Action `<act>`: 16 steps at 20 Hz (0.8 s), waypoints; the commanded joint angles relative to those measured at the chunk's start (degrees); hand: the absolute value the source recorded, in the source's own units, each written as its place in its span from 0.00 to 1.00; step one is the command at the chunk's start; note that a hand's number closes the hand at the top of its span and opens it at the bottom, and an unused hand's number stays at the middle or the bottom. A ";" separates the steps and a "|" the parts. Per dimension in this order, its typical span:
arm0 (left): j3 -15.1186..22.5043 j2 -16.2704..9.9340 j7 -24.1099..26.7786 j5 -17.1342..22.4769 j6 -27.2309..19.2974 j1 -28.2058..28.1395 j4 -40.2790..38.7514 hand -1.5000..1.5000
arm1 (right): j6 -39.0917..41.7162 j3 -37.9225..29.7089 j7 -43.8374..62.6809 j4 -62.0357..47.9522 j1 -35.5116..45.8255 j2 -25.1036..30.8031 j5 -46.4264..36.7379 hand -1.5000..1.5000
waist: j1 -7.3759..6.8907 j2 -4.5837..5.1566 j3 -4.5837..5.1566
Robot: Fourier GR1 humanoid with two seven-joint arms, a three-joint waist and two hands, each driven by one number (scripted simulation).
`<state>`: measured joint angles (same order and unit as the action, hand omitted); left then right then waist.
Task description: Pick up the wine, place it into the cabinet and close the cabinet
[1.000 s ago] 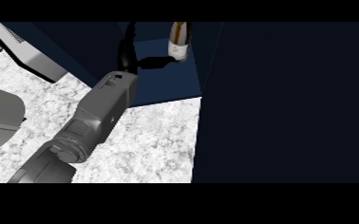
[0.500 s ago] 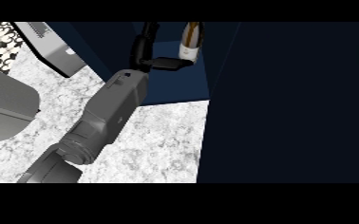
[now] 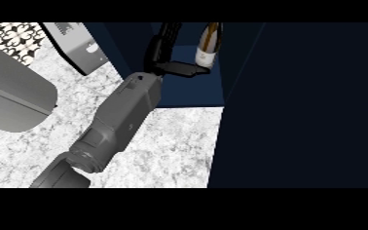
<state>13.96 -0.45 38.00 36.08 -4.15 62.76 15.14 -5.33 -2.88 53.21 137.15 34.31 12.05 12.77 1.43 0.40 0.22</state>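
Note:
The wine bottle (image 3: pixel 208 46), dark with a pale label, stands inside the dark blue cabinet (image 3: pixel 191 90) near its right wall. My left hand (image 3: pixel 162 44) reaches into the cabinet just left of the bottle. Its fingers point straight into the cabinet, with a strip of cabinet showing between them and the bottle. The thumb (image 3: pixel 185 69) sticks out to the right, its tip at the bottle's lower end. The hand is open. My right hand does not show.
A tall dark panel (image 3: pixel 295 107) of the cabinet fills the right side of the view. A light grey box (image 3: pixel 75 48) stands at the top left, before a patterned wall. A large rounded grey object (image 3: pixel 25 97) sits at the left edge. Speckled countertop (image 3: pixel 179 146) lies in front.
The whole scene has slid to the right in the view, bringing more of the patterned wall into sight. Hand and bottle keep about the same spacing.

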 commanded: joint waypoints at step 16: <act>18.76 0.44 -19.97 -3.36 -19.19 -23.59 52.10 0.00 | -1.67 -1.44 3.47 2.33 0.12 2.36 0.57 0.00 | -2.65 -1.32 -0.22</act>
<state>27.40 -0.11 21.84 32.16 -18.31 46.28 55.50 -6.76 -2.64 54.55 137.83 33.53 13.41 11.16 -1.16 -0.92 0.00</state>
